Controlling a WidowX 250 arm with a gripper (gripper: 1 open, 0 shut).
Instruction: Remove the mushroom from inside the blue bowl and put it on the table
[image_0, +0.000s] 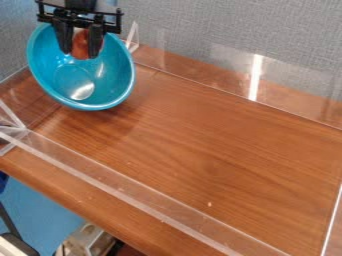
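Note:
The blue bowl (83, 72) sits tilted at the table's far left corner, its glossy inside showing and nothing lying in it. Above its far rim hangs my gripper (83, 44), pointing down and shut on the mushroom (84, 44), whose reddish-brown cap shows between the black fingers. The mushroom is lifted off the bowl's floor. The table (201, 140) is glossy reddish-brown wood grain and stretches to the right and front of the bowl.
Low clear acrylic walls (254, 75) edge the tabletop on all sides. A grey wall stands behind. The wood surface extends right of the bowl to the far corner.

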